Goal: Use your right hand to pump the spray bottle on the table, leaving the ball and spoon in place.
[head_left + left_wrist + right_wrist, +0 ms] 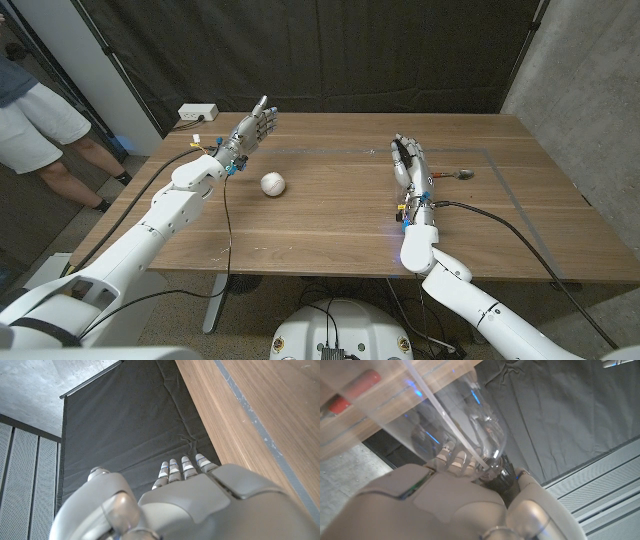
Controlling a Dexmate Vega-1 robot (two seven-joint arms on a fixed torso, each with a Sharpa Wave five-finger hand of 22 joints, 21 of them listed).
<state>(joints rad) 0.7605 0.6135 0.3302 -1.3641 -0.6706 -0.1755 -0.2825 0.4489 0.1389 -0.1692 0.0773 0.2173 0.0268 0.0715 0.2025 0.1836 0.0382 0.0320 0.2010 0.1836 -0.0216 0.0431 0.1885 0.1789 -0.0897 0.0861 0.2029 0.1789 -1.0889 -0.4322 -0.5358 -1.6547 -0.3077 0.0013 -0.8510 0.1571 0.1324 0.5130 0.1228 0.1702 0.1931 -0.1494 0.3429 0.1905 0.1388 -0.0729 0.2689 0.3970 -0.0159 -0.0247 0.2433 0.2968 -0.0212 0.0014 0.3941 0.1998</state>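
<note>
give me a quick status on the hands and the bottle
Right hand grips clear plastic spray bottle. Left hand open, raised. White ball and metal spoon lie clear of it.

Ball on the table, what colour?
White, with faint seam lines; the ball shows best in the head view.

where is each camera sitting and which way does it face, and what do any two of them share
Head view: on the robot's head, looking down over the wooden table; both arms show, left hand raised, right hand by the spoon, ball between.
Left wrist view: on the left wrist, looking along the palm of the left hand toward the black curtain.
Right wrist view: on the right wrist; right hand grips a clear spray bottle.
Shared: all three show the table and curtain.
</note>
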